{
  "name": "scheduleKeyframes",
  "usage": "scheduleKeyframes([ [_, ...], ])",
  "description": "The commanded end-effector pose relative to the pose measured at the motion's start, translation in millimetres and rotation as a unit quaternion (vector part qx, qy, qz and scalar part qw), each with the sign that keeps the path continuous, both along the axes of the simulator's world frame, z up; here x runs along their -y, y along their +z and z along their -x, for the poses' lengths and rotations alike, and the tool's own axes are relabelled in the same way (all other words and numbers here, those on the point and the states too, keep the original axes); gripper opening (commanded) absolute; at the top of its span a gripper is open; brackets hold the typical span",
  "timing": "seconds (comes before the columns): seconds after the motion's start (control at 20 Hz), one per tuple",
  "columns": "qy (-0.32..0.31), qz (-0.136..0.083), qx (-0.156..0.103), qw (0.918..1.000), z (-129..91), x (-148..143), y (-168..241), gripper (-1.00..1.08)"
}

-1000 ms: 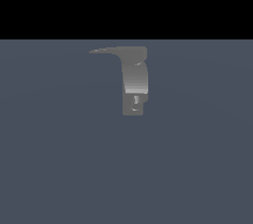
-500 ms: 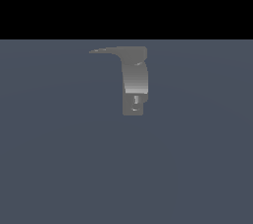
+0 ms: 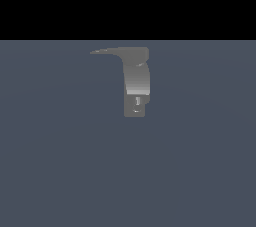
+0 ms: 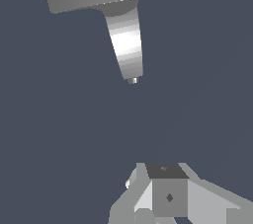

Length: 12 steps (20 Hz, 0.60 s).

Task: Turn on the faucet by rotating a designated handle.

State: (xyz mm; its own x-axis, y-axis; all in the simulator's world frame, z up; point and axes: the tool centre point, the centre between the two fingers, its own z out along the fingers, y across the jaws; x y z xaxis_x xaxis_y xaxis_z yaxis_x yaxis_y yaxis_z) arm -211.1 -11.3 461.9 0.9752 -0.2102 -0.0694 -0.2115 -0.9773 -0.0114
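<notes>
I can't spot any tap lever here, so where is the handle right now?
In the exterior view the handle juts from the top of the faucet toward that view's left, tapering to a point; nothing touches it.

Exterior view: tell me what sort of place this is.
Apparently a bare simulated test scene, not a real kitchen or bathroom. A lone grey faucet with its flat handle stands on a plain, featureless blue-grey floor under a flat black background, with no sink or plumbing visible.
</notes>
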Motion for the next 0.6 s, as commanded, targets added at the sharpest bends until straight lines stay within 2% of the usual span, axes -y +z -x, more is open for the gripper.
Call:
scheduleKeyframes([
  [0.0, -0.025, -0.004, -0.001, 0.9997, -13.7, -2.1, -0.8, -1.0],
  [0.3, -0.097, -0.014, -0.003, 0.9952, -53.1, -8.5, -6.0, -1.0],
  [0.55, -0.159, -0.02, -0.007, 0.987, -86.6, -14.3, -13.9, -1.0],
])
